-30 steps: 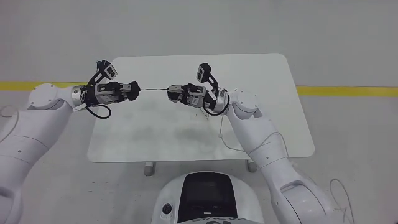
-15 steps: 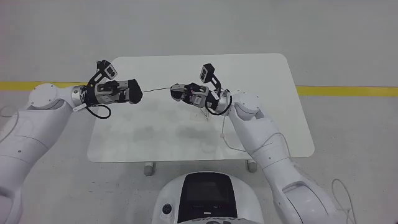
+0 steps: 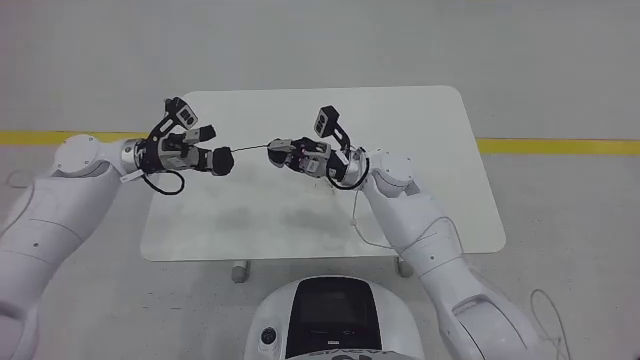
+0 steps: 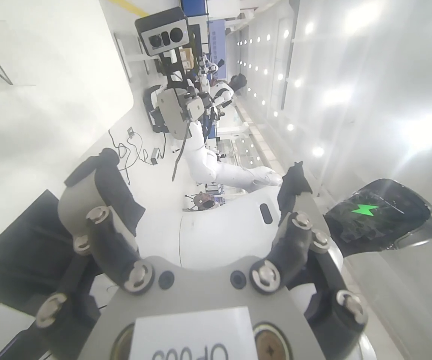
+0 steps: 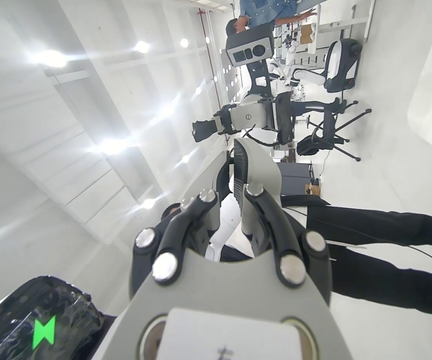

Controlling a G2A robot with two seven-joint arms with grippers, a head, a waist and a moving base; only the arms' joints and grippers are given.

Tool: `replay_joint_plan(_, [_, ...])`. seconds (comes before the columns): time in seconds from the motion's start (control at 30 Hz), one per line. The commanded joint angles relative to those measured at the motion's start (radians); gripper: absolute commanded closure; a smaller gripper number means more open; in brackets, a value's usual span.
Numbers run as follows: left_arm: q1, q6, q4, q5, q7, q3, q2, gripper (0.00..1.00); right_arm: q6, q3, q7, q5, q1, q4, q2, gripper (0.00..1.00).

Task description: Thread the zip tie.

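Note:
A thin dark zip tie (image 3: 250, 147) stretches over the white table (image 3: 420, 120) between my two grippers. My right gripper (image 3: 273, 152) is shut on one end of it. In the left wrist view the strap (image 4: 178, 155) sticks out from the right gripper (image 4: 184, 129) toward the camera. My left gripper (image 3: 224, 160) sits at the strap's free end. Its black-tipped fingers (image 4: 103, 161) stand wide apart around an empty gap (image 4: 199, 166). The right wrist view has its own fingers (image 5: 240, 166) pressed together, with the left gripper (image 5: 201, 131) farther off facing it.
The tabletop below both arms is white, with a few thin dark strips on it. Its edges run close on the left arm's side (image 3: 150, 210). Yellow floor lines (image 3: 560, 145) pass beside the table. A person and office chairs (image 5: 332, 129) stand far back in the room.
The left wrist has turned and its gripper has shifted slightly toward the right gripper and the table's near side. The right gripper moved right, then back left, keeping the strap.

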Motion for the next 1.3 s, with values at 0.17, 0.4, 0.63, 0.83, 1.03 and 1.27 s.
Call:
replay_joint_plan(0.17, [-0.003, 0.000, -0.015, 0.022, 0.012, 0.009, -0.013, 0.00, -0.030, -0.038, 0.013, 0.040, 0.027, 0.045, -0.008, 1.00])
replay_joint_plan(0.4, [0.013, 0.013, -0.043, 0.024, 0.051, 0.006, -0.016, 0.00, -0.024, -0.049, -0.021, 0.029, 0.006, 0.009, -0.005, 1.00])
replay_joint_plan(0.63, [0.022, 0.018, -0.050, 0.008, 0.035, -0.007, -0.019, 0.00, -0.033, -0.057, -0.049, 0.020, -0.003, -0.012, 0.000, 1.00])
replay_joint_plan(0.83, [0.031, 0.027, -0.066, 0.028, 0.075, -0.008, -0.020, 0.00, -0.027, -0.064, -0.074, 0.011, -0.019, -0.040, 0.003, 1.00])
replay_joint_plan(1.03, [0.047, 0.047, -0.080, 0.057, 0.086, -0.026, -0.020, 0.62, -0.003, -0.076, -0.080, -0.032, -0.025, -0.077, 0.015, 1.00])
replay_joint_plan(1.27, [0.058, 0.062, -0.085, 0.075, 0.083, -0.041, -0.024, 0.73, 0.011, -0.083, -0.099, -0.065, -0.032, -0.111, 0.027, 1.00])
